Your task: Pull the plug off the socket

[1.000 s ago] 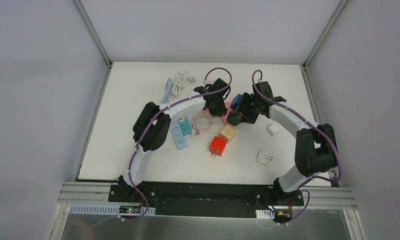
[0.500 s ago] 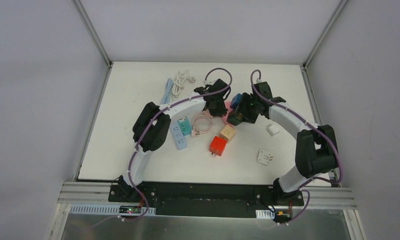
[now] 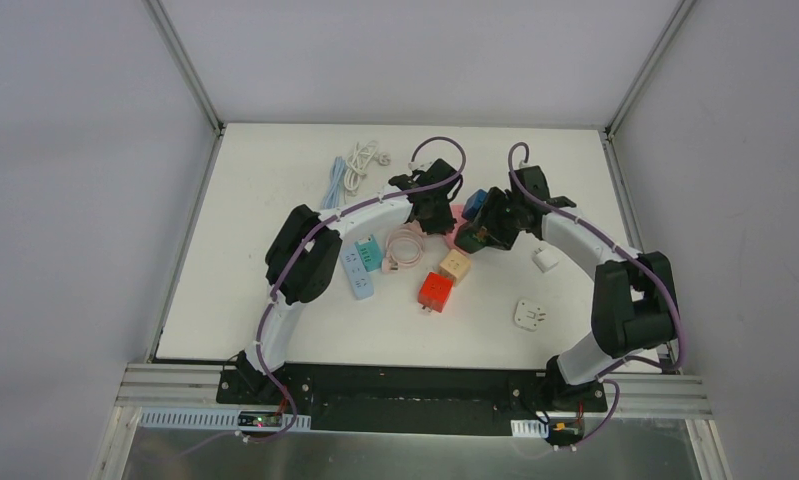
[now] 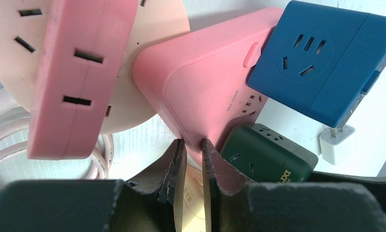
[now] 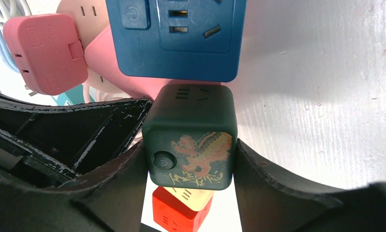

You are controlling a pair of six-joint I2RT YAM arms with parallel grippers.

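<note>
Top view: left gripper [image 3: 437,212] and right gripper [image 3: 478,232] meet at the table's [image 3: 275,300] far middle. Left wrist: it pinches the pink socket [image 4: 200,92] by its near corner. Right wrist: it clamps the dark green plug [image 5: 191,125] – just beside the blue socket [image 5: 176,38]

Both end effectors [image 4: 193,147] [image 5: 188,162] clamped, close together.

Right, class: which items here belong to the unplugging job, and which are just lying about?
In the job: green cube, right fingers, pink block, left fingers.
Lying about: red cube, tan cube, white adapter, white plug, power strips, white cables.
</note>
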